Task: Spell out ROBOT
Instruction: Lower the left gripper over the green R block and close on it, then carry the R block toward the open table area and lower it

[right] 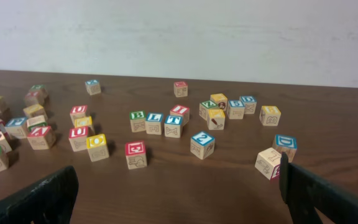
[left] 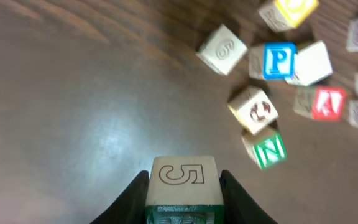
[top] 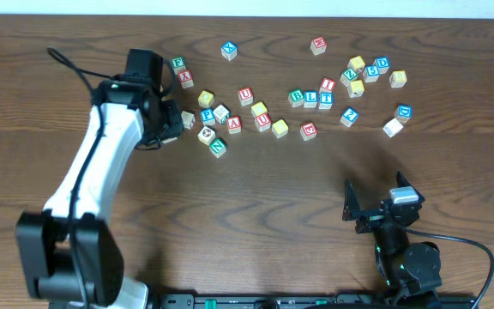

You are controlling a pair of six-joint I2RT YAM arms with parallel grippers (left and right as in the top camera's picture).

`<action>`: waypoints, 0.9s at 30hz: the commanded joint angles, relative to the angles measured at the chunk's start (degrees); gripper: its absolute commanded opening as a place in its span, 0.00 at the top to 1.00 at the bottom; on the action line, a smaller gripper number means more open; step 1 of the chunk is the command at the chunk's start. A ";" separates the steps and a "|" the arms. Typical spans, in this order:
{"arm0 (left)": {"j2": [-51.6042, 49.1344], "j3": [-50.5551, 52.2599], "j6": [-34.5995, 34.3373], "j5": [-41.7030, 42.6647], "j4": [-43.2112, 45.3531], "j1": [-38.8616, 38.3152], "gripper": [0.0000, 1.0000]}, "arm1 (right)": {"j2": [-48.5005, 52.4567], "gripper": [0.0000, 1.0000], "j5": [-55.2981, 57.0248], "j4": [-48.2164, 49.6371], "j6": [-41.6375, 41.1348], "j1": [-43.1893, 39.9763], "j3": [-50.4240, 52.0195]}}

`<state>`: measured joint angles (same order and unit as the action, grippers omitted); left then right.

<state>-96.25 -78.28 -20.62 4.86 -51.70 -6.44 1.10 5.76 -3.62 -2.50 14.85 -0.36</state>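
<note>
While the left gripper [left: 184, 198] clamps the 5 cube [left: 184, 176], the green N cube [left: 265, 150] lies just beyond it; the right gripper [right: 179, 198], far off, gapes empty.

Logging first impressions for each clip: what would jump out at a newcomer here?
The left gripper is shut on a wooden cube showing a 5, at the scatter's left edge. Lettered cubes are strewn across the table's far half, including a B, L, T row. The right gripper stands open, front right.
</note>
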 commanded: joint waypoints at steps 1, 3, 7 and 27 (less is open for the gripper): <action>3.45 -1.36 2.91 2.01 -3.26 -1.81 0.88 | 0.04 0.01 -0.35 -0.24 0.44 -0.57 0.04; 4.52 -1.36 3.04 1.99 -5.01 -3.28 0.88 | 0.04 0.01 -0.35 -0.24 0.44 -0.57 0.04; 5.40 -1.36 3.04 1.97 -7.96 -7.54 0.90 | 0.04 0.01 -0.35 -0.24 0.44 -0.57 0.04; 5.38 12.15 -1.68 -4.46 0.92 -17.53 0.92 | 0.04 0.01 -0.33 -0.22 0.44 -0.57 0.04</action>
<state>-91.48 -68.18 -21.19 1.52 -51.88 -23.90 1.13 5.74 -3.60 -2.50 14.85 -0.36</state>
